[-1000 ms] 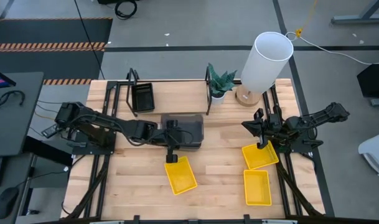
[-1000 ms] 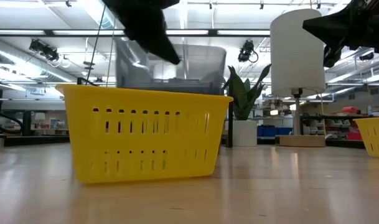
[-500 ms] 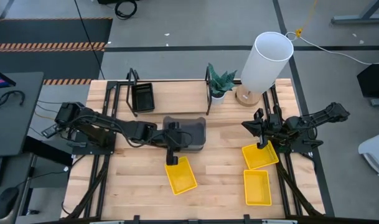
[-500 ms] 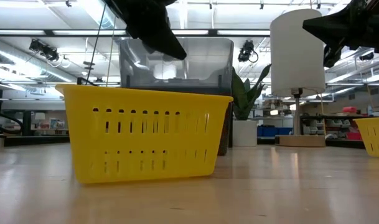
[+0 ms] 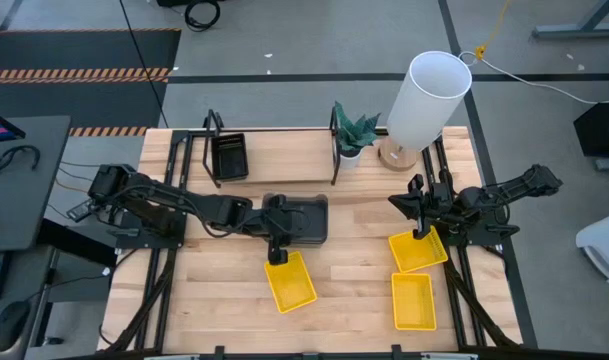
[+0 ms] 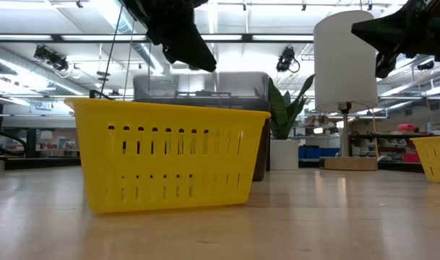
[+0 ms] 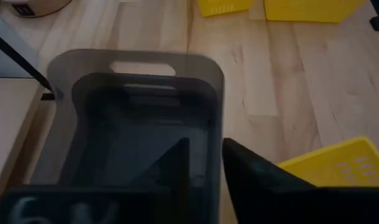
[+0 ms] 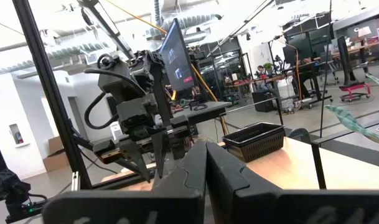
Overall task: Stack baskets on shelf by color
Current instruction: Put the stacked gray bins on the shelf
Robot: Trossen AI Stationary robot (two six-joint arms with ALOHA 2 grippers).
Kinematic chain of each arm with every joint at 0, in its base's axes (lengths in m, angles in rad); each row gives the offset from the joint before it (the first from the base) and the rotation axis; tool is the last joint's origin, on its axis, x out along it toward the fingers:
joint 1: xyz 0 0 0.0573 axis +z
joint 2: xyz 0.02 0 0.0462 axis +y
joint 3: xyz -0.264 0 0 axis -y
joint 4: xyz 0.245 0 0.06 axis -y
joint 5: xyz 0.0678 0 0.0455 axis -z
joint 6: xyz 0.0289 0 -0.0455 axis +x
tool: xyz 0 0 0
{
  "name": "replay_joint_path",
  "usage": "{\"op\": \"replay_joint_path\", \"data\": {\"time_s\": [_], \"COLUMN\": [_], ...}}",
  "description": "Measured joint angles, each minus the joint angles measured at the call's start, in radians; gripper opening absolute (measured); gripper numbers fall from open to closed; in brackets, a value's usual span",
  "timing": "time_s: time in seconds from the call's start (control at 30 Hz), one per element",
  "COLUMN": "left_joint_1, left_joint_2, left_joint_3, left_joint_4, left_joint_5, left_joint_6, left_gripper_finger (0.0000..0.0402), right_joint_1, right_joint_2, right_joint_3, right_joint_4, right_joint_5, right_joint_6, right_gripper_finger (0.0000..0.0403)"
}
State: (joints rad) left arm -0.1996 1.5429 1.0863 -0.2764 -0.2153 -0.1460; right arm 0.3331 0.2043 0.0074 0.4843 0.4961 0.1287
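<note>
My left gripper (image 5: 276, 228) (image 7: 205, 148) reaches in from the table's left and is opening at the nested dark grey baskets (image 5: 300, 218) (image 6: 201, 83) at the table's middle. Their underside is hidden in the low view behind a yellow basket (image 5: 289, 280) (image 6: 167, 155) that stands on the table. Two more yellow baskets (image 5: 417, 251) (image 5: 414, 301) lie at the right. My right gripper (image 5: 421, 230) (image 8: 206, 152) hovers shut over the farther one and holds nothing. One black basket (image 5: 229, 157) sits on the shelf (image 5: 284, 152). My left gripper is letting go of the grey stack at the long wall facing the table's near edge (image 7: 215, 134), close to its left end. One finger (image 7: 177, 163) is inside the basket and one (image 7: 257, 177) outside. The fingers come slanting down from the left. The stack sits about level.
A potted plant (image 5: 354, 133) and a white lamp (image 5: 425, 98) stand right of the shelf at the far edge. Bare wood lies between the middle yellow basket and the right pair, and along the near edge at the left.
My left gripper first raised and tipped the grey stack, then brought it down level. In the low view its rim now stands lower, just above the yellow basket's rim. The right arm has kept still.
</note>
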Motion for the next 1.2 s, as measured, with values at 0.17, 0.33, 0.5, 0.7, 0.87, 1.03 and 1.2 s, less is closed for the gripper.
{"op": "replay_joint_path", "data": {"time_s": [0.17, 0.33, 0.5, 0.7, 0.87, 1.03, 1.2], "left_joint_1": [0.002, 0.002, -0.018, -0.069, -0.092, -0.112, -0.133], "left_joint_2": [0.000, 0.000, 0.003, 0.043, 0.109, 0.155, 0.161], "left_joint_3": [0.000, 0.001, 0.002, 0.078, 0.200, 0.263, 0.263], "left_joint_4": [0.059, 0.177, 0.176, 0.145, -0.103, -0.314, -0.372], "left_joint_5": [-0.008, -0.008, -0.060, -0.104, -0.097, -0.095, -0.169], "left_joint_6": [-0.037, -0.216, -0.348, -0.374, -0.370, -0.313, -0.184], "left_gripper_finger": [0.0154, 0.0174, 0.0176, 0.0175, 0.0164, 0.0150, 0.0150], "right_joint_1": [0.000, 0.000, 0.000, 0.000, 0.000, 0.000, 0.000], "right_joint_2": [0.000, 0.000, 0.000, 0.000, 0.000, 0.000, 0.000], "right_joint_3": [0.000, 0.000, 0.000, 0.000, 0.000, 0.000, 0.000], "right_joint_4": [0.000, 0.000, 0.000, 0.000, -0.002, 0.000, -0.001], "right_joint_5": [0.000, 0.000, 0.000, 0.000, 0.000, 0.000, 0.000], "right_joint_6": [0.000, 0.000, 0.000, 0.000, 0.000, 0.000, 0.000], "right_gripper_finger": [0.0012, 0.0012, 0.0012, 0.0012, 0.0012, 0.0012, 0.0012]}}
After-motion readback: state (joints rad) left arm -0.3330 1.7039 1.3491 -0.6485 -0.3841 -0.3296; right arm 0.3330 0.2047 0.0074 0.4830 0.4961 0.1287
